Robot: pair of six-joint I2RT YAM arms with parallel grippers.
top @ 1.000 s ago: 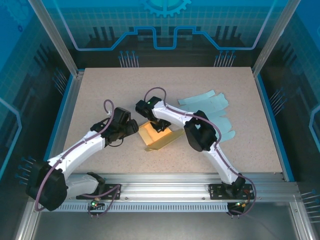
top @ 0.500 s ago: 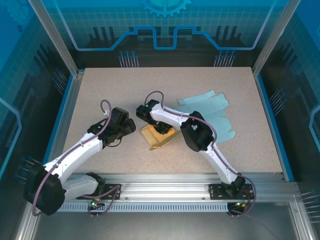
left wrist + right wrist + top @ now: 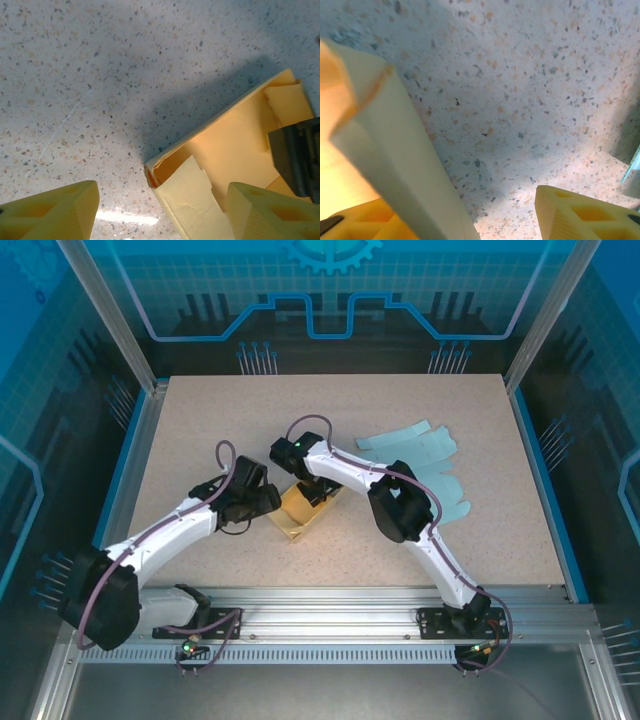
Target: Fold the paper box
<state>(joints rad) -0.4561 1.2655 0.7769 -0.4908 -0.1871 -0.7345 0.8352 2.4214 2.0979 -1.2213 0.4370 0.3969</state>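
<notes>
Left wrist view shows the left gripper (image 3: 162, 202) spread wide and holding nothing, with a corner of the yellow paper box (image 3: 235, 145) just ahead, between its fingers, and a loose flap (image 3: 192, 185) sagging inward. The right gripper (image 3: 465, 210) is open too; one wall (image 3: 395, 150) rises between its fingers, close beside one, unpinched. Tucking that flap looks like the step in hand. The left should come in low and press it inward while the right steadies the wall, so nothing skids across the table (image 3: 90, 60).
</notes>
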